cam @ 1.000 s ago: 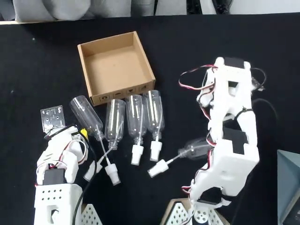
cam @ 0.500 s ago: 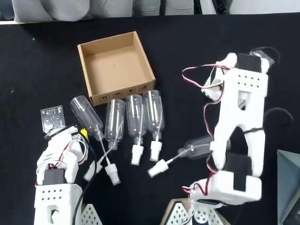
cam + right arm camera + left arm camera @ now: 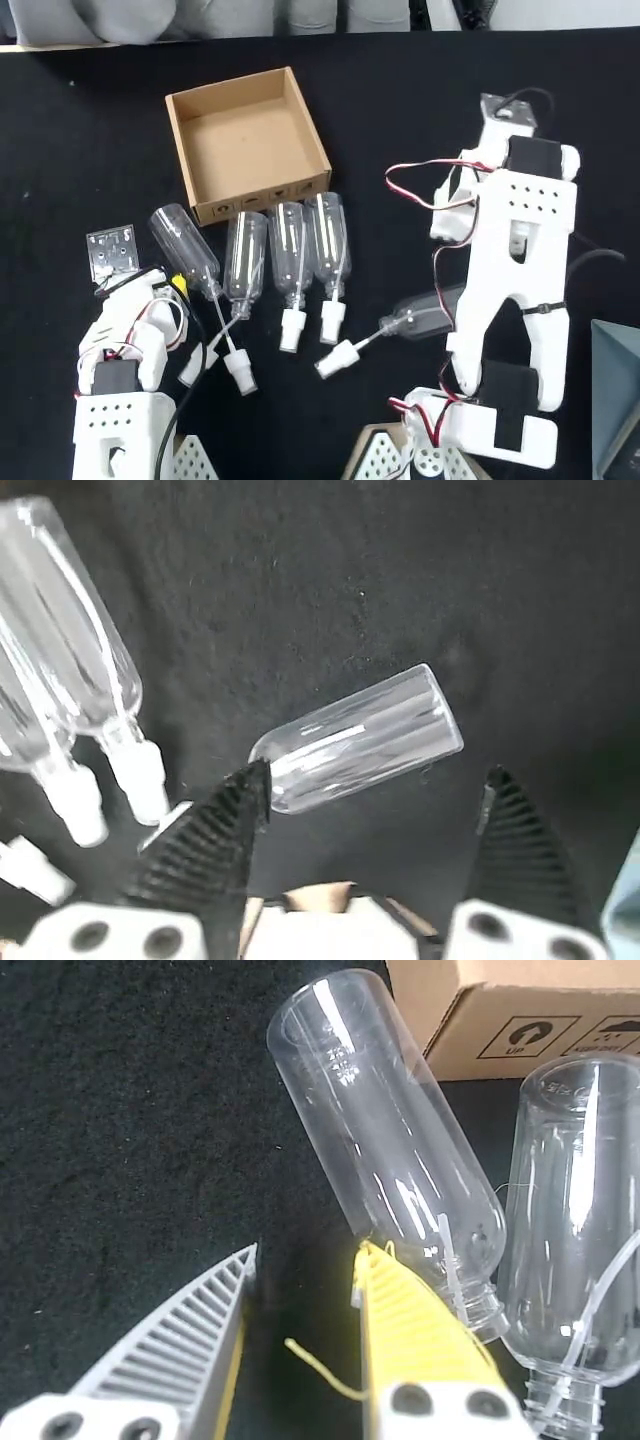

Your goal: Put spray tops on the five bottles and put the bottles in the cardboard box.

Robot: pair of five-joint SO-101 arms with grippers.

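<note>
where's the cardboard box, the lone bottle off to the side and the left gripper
cardboard box [image 3: 250, 140]: high view, bare inner floor.
lone bottle [image 3: 365, 735]: right wrist view, middle of its clear body.
left gripper [image 3: 305, 1260]: left wrist view, midway between its open fingertips.

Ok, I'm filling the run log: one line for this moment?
cardboard box: empty | bottles: five on table | left gripper: open beside leftmost bottle | right gripper: open above lone bottle

Hovers over the black counter [image 3: 300, 570] with the right claw [image 3: 376, 772] spread wide, black ribbed fingers [image 3: 205, 845] well apart. Frames a clear bottle [image 3: 365, 735] lying on its side between the fingertips, neck end near one tip. Takes in two more bottles [image 3: 60, 630] farther off, white spray tops [image 3: 140, 770] fitted.
</note>
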